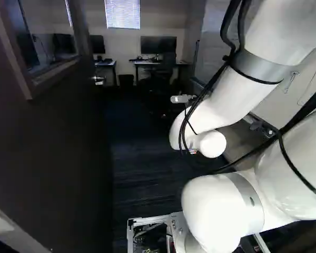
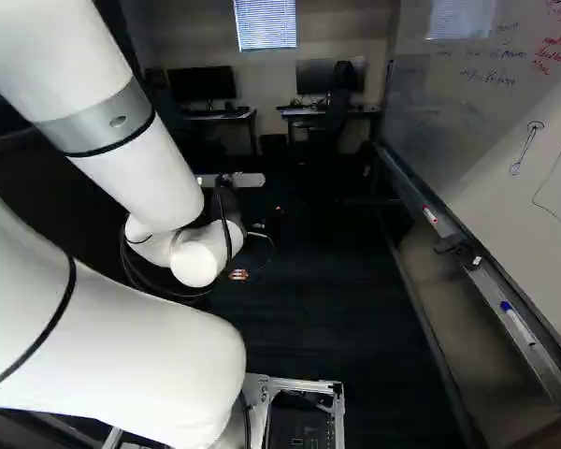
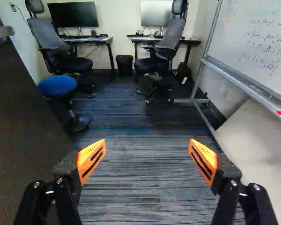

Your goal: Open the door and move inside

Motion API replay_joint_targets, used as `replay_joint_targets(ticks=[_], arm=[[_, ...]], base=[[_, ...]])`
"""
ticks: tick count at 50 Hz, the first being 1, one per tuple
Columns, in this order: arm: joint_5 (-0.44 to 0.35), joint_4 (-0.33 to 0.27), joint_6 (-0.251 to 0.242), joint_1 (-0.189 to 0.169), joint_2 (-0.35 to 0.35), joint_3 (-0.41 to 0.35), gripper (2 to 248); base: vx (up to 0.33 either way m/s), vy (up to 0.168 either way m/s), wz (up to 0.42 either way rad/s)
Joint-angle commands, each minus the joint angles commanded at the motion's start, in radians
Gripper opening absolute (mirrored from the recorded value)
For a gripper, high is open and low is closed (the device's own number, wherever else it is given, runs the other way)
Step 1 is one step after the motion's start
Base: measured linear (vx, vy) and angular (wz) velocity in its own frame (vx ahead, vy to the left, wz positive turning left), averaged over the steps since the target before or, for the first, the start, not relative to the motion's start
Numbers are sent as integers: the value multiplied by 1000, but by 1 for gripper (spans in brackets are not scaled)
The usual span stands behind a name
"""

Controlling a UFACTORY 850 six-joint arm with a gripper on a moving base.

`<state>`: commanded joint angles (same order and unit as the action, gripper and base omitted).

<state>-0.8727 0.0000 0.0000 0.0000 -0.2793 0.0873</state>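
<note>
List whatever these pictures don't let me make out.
- Door: its far face, turned away in the left base view.
- Door handle: full shape; small there, cut off by the wrist view's edge.
- Gripper: its fingers in the left base view, lost in the dark past the arm.
- Whiteboard: top edge, cut off in the right base view.

Flat dark-brown door point(image 1: 52, 137): matt, smooth. Small silver door handle point(image 1: 98, 80): shiny metal. White rounded robot arm point(image 1: 216, 205): smooth, glossy. Dark striped carpet point(image 3: 136, 173): rough, matt cloth. Large flat whiteboard point(image 2: 477, 131): smooth, glossy, metal tray. Round blue stool seat point(image 3: 57, 86): matt, cloth-like.
</note>
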Motion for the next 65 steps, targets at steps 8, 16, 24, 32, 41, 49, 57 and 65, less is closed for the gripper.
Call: replay_joint_targets(ticks=[8, 16, 24, 32, 41, 49, 57, 65], arm=[[0, 0, 0, 0, 0, 0, 247], [0, 0, 0, 0, 0, 0, 247], [0, 0, 0, 0, 0, 0, 247], [0, 0, 0, 0, 0, 0, 247], [0, 0, 0, 0, 0, 0, 247], [0, 0, 0, 0, 0, 0, 247], [0, 0, 0, 0, 0, 0, 247], [0, 0, 0, 0, 0, 0, 247]], base=[[141, -25, 5], [167, -2, -16], [178, -1, -6], [181, 5, -1], [180, 0, -3], [185, -1, -4], [180, -3, 0], [164, -1, -4]])
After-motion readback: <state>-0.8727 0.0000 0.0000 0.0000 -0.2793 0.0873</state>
